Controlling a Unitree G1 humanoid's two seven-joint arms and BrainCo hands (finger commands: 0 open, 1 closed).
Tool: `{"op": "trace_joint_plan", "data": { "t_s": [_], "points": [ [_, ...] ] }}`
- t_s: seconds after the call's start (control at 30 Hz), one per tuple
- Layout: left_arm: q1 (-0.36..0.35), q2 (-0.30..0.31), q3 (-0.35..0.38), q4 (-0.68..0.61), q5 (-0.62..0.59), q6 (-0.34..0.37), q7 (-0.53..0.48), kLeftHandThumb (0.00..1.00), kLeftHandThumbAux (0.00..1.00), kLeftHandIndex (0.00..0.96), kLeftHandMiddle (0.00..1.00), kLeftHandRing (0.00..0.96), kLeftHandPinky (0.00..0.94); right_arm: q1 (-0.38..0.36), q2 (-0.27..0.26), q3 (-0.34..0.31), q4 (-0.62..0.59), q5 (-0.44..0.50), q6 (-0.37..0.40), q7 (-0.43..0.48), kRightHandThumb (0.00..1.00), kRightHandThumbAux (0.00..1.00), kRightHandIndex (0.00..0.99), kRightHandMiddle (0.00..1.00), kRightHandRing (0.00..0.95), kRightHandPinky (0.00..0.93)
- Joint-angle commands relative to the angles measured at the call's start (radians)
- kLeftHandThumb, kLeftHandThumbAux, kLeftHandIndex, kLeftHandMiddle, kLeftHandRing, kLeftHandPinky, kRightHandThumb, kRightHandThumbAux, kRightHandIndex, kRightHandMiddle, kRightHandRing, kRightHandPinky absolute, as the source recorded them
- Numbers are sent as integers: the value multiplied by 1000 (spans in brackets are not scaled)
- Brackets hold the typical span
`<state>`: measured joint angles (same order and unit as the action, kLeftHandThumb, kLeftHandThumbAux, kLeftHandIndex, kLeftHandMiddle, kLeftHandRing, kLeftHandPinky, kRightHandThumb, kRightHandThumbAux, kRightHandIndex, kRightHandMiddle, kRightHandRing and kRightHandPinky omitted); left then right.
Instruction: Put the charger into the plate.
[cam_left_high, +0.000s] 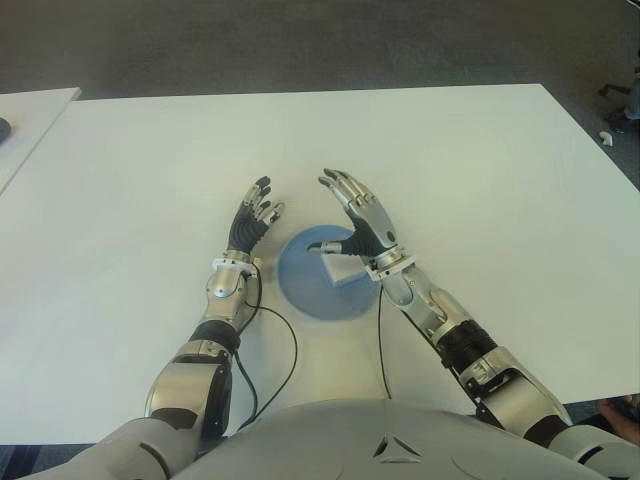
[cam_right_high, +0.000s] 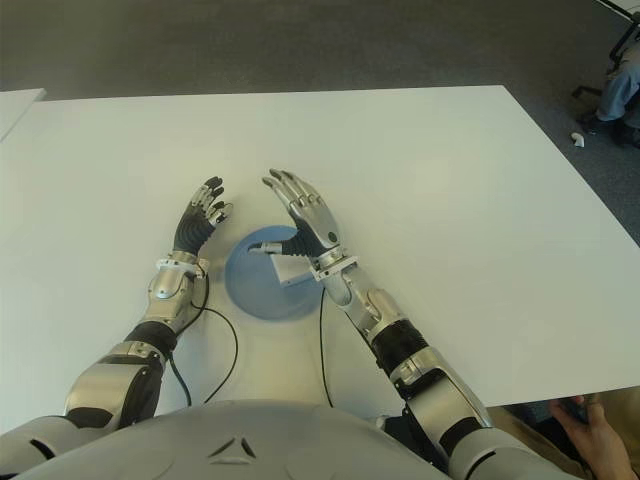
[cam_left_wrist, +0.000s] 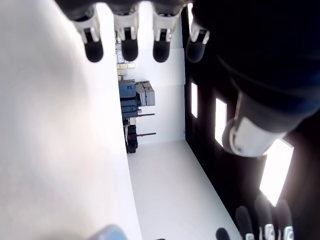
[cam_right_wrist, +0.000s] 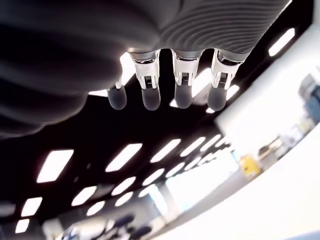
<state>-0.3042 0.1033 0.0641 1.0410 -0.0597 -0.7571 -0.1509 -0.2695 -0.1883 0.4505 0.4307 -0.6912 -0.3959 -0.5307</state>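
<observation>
White table (cam_left_high: 480, 180) is filling most of both eye views, with dark carpet (cam_left_high: 300, 45) showing beyond its far edge.

Blue plate (cam_left_high: 305, 285) is lying flat on the table, close in front of the robot's body, between the two forearms.

Pale, boxy charger (cam_left_high: 345, 270) is sitting inside the plate, toward its right side, partly covered by the right wrist; its underside is touching the plate's surface as far as the eye views are showing.

Right hand (cam_left_high: 358, 215) is hovering above the plate's far right edge, palm turned inward, fingers (cam_left_high: 338, 183) stretched out and spread, gripping nothing. The thumb is pointing across the plate over the charger; whether it is touching the charger cannot be told. The right wrist view is showing four straightened fingertips (cam_right_wrist: 182, 95) against ceiling lights, with nothing held.

Left hand (cam_left_high: 252, 222) is showing just left of the plate, fingers extended and relaxed, holding nothing. The left wrist view is showing its fingertips (cam_left_wrist: 129, 49) straight and free.

Black cables (cam_left_high: 285, 360) are running from both wrists back across the table toward the body.

Second white table (cam_left_high: 30, 120) is standing at the far left, apart from the main one.
</observation>
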Motion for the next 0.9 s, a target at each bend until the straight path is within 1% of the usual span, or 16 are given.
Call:
{"op": "trace_joint_plan", "data": {
  "t_s": [0.03, 0.13, 0.2, 0.4, 0.57, 0.9],
  "points": [
    [65, -19, -2, 89, 0, 279, -20, 4, 629, 98, 61, 21, 26, 8, 69, -143, 98, 244, -46, 45, 140, 402, 0, 0, 0, 0],
    [61, -21, 0, 93, -3, 284, -20, 6, 622, 100, 65, 22, 27, -13, 84, -207, 192, 340, -86, 68, 134, 427, 0, 0, 0, 0],
    [60, -22, 1, 93, -5, 285, -22, 6, 615, 102, 71, 25, 32, -18, 95, -232, 222, 375, -99, 71, 128, 446, 0, 0, 0, 0],
    [61, -23, 1, 92, -5, 281, -27, 11, 589, 112, 87, 35, 44, -17, 120, -265, 241, 414, -101, 80, 109, 459, 0, 0, 0, 0],
    [64, -22, -4, 90, 0, 273, -32, 15, 573, 116, 86, 31, 24, -16, 132, -291, 260, 444, -88, 94, 100, 465, 0, 0, 0, 0],
    [60, -24, -6, 93, 4, 274, -20, 13, 564, 123, 84, 21, 2, -29, 142, -330, 314, 474, -98, 136, 89, 481, 0, 0, 0, 0]
  ]
}}
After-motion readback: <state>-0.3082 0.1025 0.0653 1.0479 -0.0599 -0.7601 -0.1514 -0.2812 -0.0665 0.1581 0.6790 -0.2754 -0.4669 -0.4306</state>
